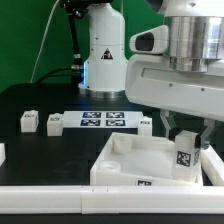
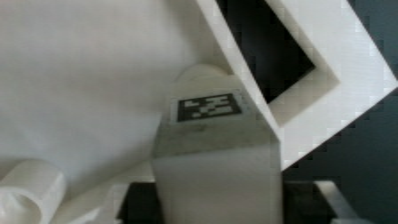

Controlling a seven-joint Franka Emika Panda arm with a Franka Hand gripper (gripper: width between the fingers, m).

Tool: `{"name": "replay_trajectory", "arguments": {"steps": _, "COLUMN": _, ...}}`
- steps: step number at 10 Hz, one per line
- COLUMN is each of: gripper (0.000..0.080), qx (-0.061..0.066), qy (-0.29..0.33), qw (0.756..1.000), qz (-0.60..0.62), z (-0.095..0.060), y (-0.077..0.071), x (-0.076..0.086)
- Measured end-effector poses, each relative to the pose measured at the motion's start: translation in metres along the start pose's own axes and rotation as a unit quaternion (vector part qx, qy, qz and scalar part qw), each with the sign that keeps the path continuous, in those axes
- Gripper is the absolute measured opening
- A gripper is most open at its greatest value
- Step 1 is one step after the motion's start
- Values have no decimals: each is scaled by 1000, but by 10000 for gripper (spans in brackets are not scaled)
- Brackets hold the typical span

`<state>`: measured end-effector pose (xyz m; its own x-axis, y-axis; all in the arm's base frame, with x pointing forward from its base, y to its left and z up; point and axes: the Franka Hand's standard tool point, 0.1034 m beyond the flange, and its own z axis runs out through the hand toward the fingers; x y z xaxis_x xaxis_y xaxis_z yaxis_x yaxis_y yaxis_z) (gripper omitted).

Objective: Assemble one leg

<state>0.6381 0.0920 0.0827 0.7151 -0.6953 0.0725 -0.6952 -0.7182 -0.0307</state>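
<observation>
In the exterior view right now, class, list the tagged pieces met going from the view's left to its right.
First loose leg → second loose leg → marker board → small leg beside it → leg in the gripper.

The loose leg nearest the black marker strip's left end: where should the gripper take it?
Probably from straight above, closing on two opposite flat sides: the loose leg is a squat block with free space around it.

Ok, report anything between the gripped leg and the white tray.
Nothing visible: the gripper holds the chunky white tagged plastic leg at the large white square tray-like piece, by its corner.
</observation>
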Motion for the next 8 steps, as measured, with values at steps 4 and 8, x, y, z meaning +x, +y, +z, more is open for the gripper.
{"name": "replay_trajectory", "arguments": {"steps": 4, "gripper": 489, "qx": -4, "qy": 2, "qw": 1000, "qz": 14, "z": 1, "y": 3, "x": 2}}
{"name": "replay_trajectory", "arguments": {"steps": 8, "gripper": 639, "qx": -4, "qy": 2, "qw": 1000, "qz": 14, "z": 1, "y": 3, "x": 2}}
